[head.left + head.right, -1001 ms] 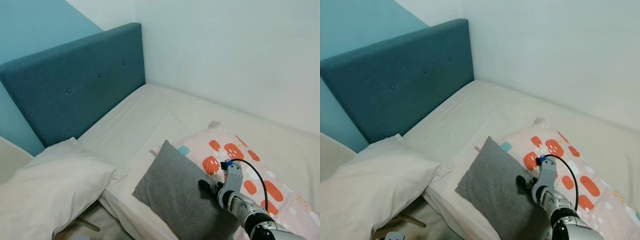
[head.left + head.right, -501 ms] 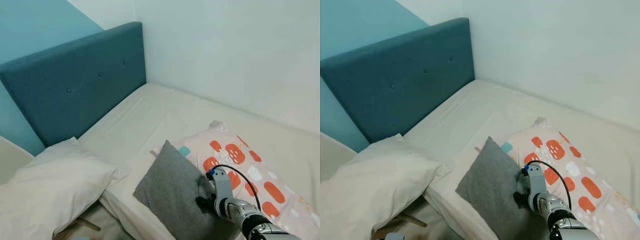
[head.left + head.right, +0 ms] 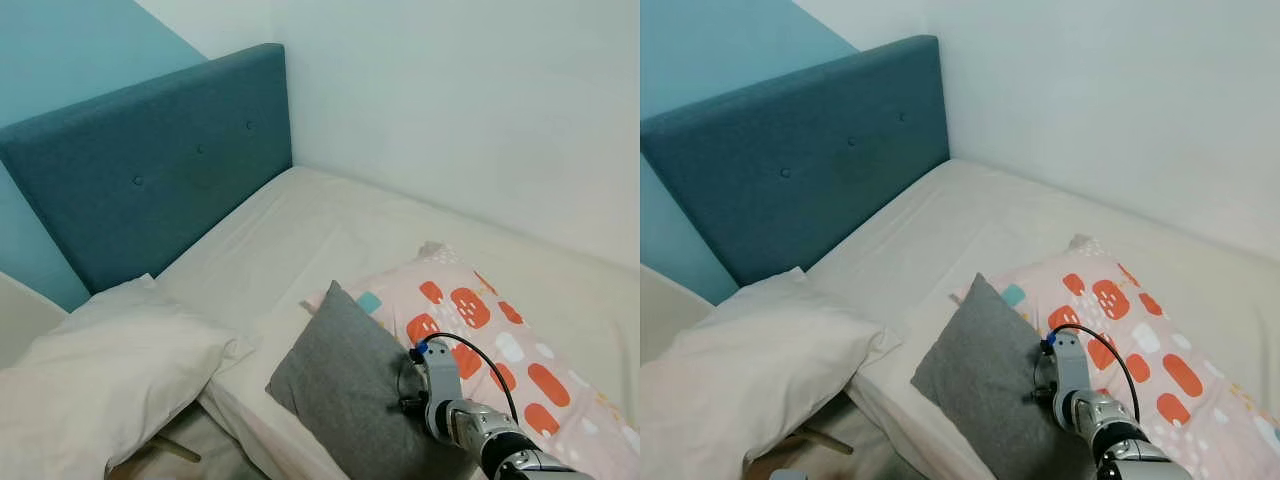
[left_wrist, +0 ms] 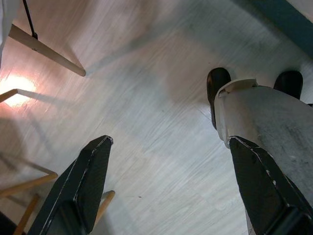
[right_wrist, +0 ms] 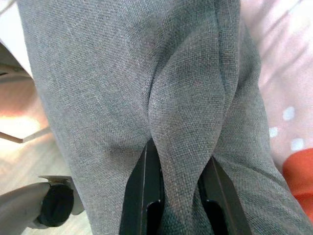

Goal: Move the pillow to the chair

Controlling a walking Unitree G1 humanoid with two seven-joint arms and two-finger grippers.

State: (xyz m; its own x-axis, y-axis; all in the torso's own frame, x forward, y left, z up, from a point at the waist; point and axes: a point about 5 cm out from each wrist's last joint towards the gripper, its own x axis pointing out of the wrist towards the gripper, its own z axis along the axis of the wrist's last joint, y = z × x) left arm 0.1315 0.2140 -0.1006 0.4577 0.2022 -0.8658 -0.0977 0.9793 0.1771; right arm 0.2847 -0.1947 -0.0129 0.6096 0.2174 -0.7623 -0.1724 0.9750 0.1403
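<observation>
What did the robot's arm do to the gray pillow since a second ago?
The right gripper came in from over the patterned pillow and pushed into the gray pillow. Its fingers are now pinched shut on a fold of the fabric. The gray pillow itself is in the same spot on the bed, and the white pillow hasn't moved. The left gripper hangs open over the floor.

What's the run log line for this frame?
phase: grasp | right pincer: shut on grey pillow | pillow: on bed | left pincer: open, idle
</observation>
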